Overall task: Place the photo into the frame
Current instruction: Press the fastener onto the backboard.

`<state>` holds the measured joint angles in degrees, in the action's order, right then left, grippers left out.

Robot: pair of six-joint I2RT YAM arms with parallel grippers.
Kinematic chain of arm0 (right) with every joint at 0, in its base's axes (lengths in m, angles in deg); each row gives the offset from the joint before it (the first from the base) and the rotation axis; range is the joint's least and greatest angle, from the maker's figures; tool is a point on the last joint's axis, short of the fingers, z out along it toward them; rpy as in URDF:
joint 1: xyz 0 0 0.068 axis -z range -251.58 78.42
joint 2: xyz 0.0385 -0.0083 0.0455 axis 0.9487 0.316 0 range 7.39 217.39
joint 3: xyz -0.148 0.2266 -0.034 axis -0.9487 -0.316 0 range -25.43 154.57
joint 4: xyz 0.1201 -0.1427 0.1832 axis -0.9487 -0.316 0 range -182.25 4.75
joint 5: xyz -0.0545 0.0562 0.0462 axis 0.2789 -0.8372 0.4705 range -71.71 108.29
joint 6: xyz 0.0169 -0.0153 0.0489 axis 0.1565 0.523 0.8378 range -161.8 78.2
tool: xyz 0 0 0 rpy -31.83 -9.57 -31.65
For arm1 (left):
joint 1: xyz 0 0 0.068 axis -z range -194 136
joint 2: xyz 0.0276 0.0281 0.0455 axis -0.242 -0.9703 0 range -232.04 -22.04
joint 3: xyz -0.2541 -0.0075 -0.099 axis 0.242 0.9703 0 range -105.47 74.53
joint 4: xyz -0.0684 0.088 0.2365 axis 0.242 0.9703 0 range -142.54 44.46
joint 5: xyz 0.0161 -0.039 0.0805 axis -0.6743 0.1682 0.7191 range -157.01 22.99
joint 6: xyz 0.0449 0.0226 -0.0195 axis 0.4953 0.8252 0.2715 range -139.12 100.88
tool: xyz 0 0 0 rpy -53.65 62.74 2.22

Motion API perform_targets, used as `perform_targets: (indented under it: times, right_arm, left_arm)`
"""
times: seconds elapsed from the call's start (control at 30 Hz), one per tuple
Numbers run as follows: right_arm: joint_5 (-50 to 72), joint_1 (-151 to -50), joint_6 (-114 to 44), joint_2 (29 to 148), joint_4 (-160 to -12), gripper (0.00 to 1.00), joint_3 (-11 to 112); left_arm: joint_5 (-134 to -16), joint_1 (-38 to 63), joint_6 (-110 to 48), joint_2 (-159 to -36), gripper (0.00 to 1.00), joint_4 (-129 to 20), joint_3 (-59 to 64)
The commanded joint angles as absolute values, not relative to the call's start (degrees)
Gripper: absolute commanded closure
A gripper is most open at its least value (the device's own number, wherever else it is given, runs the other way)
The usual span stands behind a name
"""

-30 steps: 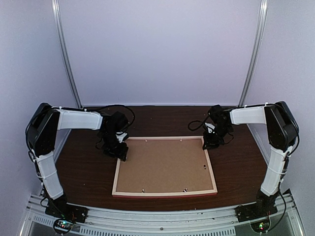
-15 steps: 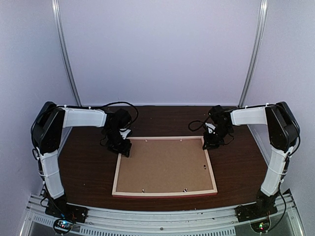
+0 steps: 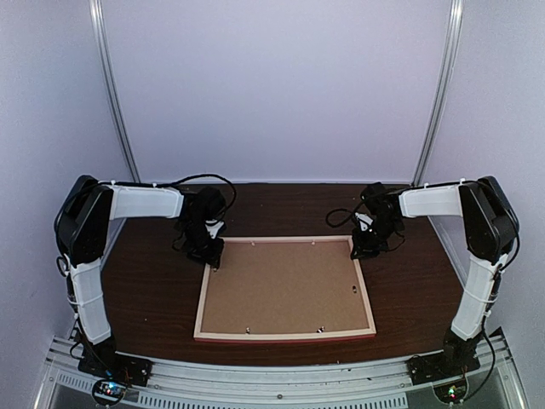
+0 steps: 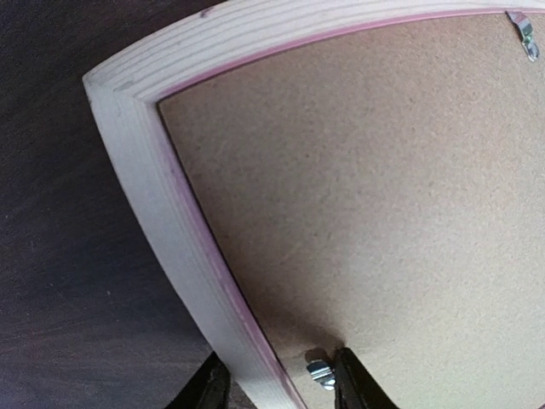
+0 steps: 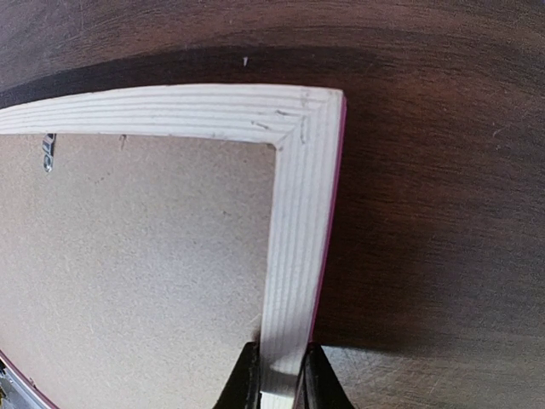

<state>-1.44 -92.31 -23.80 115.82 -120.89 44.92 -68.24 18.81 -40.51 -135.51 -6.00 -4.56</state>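
The frame point(image 3: 201, 308) lies face down on the table, pale wood back edges up, pink moulding at its sides. A brown backing board point(image 3: 281, 285) fills it. The photo is not in view. My left gripper point(image 3: 213, 254) is at the far left corner. In the left wrist view the left gripper point(image 4: 281, 390) is open and straddles the frame's left rail point(image 4: 145, 196), with a small metal tab point(image 4: 320, 371) beside its right finger. My right gripper point(image 3: 362, 247) is at the far right corner. In the right wrist view the right gripper point(image 5: 277, 379) is shut on the frame's right rail point(image 5: 294, 213).
The dark wood table point(image 3: 145, 290) lies around the frame. Metal tabs sit on the board's edges point(image 4: 524, 30) point(image 5: 48, 149). White walls with two metal poles point(image 3: 115, 94) stand at the back. An aluminium rail point(image 3: 272, 375) runs along the near edge.
My left gripper has moved a little farther back along the frame's left rail toward the far left corner. The right gripper and the frame have not moved.
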Motion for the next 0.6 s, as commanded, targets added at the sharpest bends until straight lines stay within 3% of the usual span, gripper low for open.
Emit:
perform_targets:
  times: [0.0,0.57]
  right_arm:
    - [-1.79,-92.24,-26.15,116.47,-124.62,0.89,43.95]
    - [-1.65,-92.30,-26.25,116.65,-124.98,0.89,44.29]
  left_arm:
    - [-67.84,18.32,-40.12,-138.40,0.58,-8.34,-3.77]
    - [-69.76,18.16,-41.22,-137.49,0.62,-9.70,1.57]
